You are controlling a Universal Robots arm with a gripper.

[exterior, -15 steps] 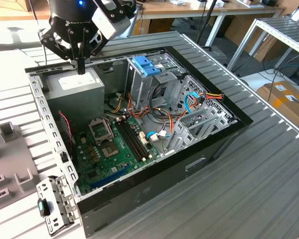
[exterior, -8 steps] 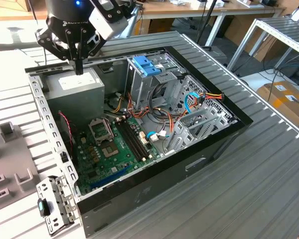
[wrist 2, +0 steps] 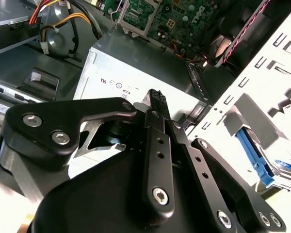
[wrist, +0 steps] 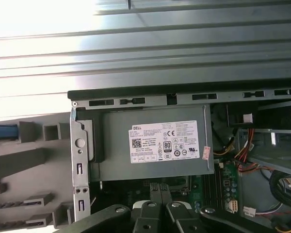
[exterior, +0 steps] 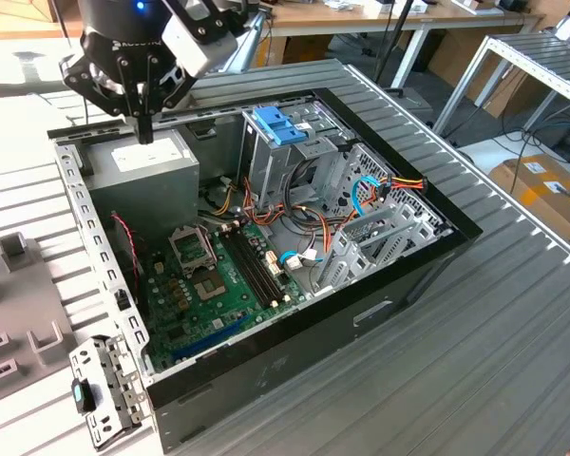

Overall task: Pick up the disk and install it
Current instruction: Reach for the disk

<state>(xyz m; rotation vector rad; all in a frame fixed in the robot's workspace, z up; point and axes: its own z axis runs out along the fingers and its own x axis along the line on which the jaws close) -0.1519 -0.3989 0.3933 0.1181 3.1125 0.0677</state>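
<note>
My gripper (exterior: 145,131) hangs just above the grey power-supply box (exterior: 147,171) at the back of the open computer case (exterior: 294,380). Its two black fingers are pressed together with nothing between them, as both wrist views show (wrist 2: 155,99) (wrist: 159,187). The disk appears as a flat piece with a blue side rail (wrist 2: 252,154), standing in a slot of the pale fixture (wrist 2: 262,111) outside the case wall. A strip of the same blue (wrist: 1,132) lies in that fixture in the first wrist view. The gripper is well apart from the disk.
Inside the case, a light-blue bracket (exterior: 277,123) tops the metal drive cage (exterior: 294,166). The green motherboard (exterior: 209,285) and loose cables (exterior: 380,190) lie lower in the case. Grey slotted fixtures (exterior: 19,313) lie on the table at the exterior view's left.
</note>
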